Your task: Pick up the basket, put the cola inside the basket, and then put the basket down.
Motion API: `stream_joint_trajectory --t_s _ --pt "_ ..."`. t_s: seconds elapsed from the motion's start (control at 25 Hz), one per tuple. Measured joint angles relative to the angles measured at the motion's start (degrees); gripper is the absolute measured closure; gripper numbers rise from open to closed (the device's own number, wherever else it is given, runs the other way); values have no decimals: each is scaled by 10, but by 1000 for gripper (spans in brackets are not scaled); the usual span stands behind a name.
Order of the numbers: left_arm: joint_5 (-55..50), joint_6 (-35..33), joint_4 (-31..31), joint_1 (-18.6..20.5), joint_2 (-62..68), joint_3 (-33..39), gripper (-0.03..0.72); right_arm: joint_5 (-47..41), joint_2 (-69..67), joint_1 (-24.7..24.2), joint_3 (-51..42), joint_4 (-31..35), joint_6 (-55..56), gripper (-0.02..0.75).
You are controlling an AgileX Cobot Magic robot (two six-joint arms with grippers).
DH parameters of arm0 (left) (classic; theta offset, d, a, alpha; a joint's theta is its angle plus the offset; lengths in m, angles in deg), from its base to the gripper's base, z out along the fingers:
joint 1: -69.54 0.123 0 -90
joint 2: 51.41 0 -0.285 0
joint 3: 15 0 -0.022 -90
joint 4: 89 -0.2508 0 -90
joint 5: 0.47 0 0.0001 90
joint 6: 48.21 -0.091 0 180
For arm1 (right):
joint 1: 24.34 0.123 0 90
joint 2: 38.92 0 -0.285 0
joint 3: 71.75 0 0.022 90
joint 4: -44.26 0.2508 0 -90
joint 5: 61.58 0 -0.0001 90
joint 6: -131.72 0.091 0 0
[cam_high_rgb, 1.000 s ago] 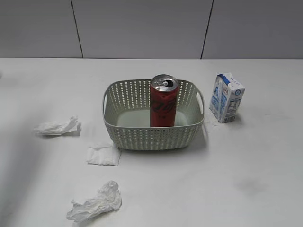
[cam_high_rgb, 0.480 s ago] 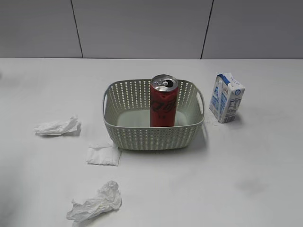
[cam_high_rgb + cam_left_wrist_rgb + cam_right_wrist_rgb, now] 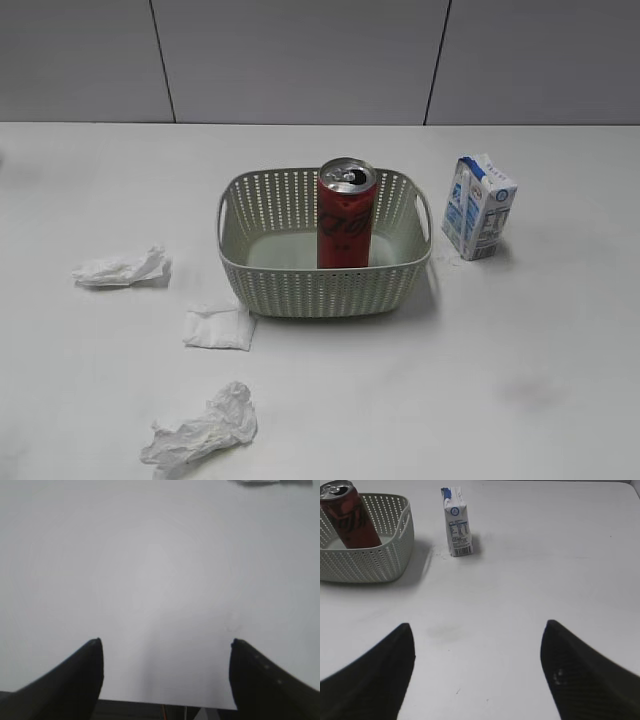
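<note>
From the exterior view, the basket (image 3: 325, 245) sits flat on the white table (image 3: 520, 340), and the cola (image 3: 346, 213) stands upright inside it, its silver top above the walls. A milk carton (image 3: 479, 206) stands near the basket's right side, apart from it. 3 crumpled tissues (image 3: 200, 428) lie to the left and front; neither of my arms shows here.

In my left wrist view, my left pincer (image 3: 165, 647) is spread wide over bare table, holding nothing.

In my right wrist view, my right pincer (image 3: 477, 630) is likewise released, well apart from the basket (image 3: 380, 555), cola (image 3: 347, 515) and carton (image 3: 456, 521).
</note>
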Motion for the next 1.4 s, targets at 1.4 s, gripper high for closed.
stream_joint_trajectory --t_s 1.4 --pt "-19 -1 -17 0 -378 16 103 0 0 0 -1 0 0 147"
